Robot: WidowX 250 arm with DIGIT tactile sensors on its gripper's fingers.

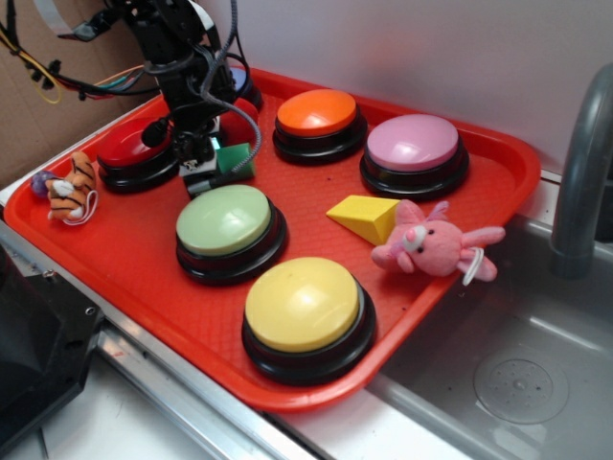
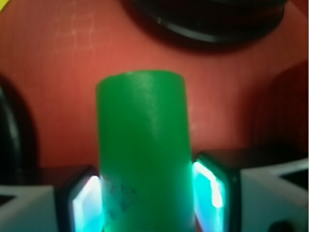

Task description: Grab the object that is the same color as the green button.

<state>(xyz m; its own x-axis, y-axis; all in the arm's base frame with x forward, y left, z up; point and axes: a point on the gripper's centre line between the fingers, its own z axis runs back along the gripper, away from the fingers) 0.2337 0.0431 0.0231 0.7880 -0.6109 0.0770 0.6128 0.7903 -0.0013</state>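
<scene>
The object, a small solid green cylinder (image 2: 142, 145), stands out between my gripper's (image 2: 145, 198) two pads (image 2: 208, 191), which press on both its sides. In the exterior view the gripper (image 1: 209, 161) is at the back left of the red tray (image 1: 144, 278), shut on the green cylinder (image 1: 236, 159) low over the tray floor. I cannot tell whether the cylinder touches the tray. The green button (image 1: 225, 222), pale-green and domed on a black base, sits just in front of the gripper.
Red button (image 1: 132, 151) left of the gripper, orange button (image 1: 318, 117) and pink button (image 1: 414, 149) at the back, yellow button (image 1: 305, 309) in front. A yellow wedge (image 1: 366, 217), pink bunny (image 1: 431, 244) and tiger toy (image 1: 71, 190) lie on the tray. Sink (image 1: 517, 374) and faucet (image 1: 579, 163) at right.
</scene>
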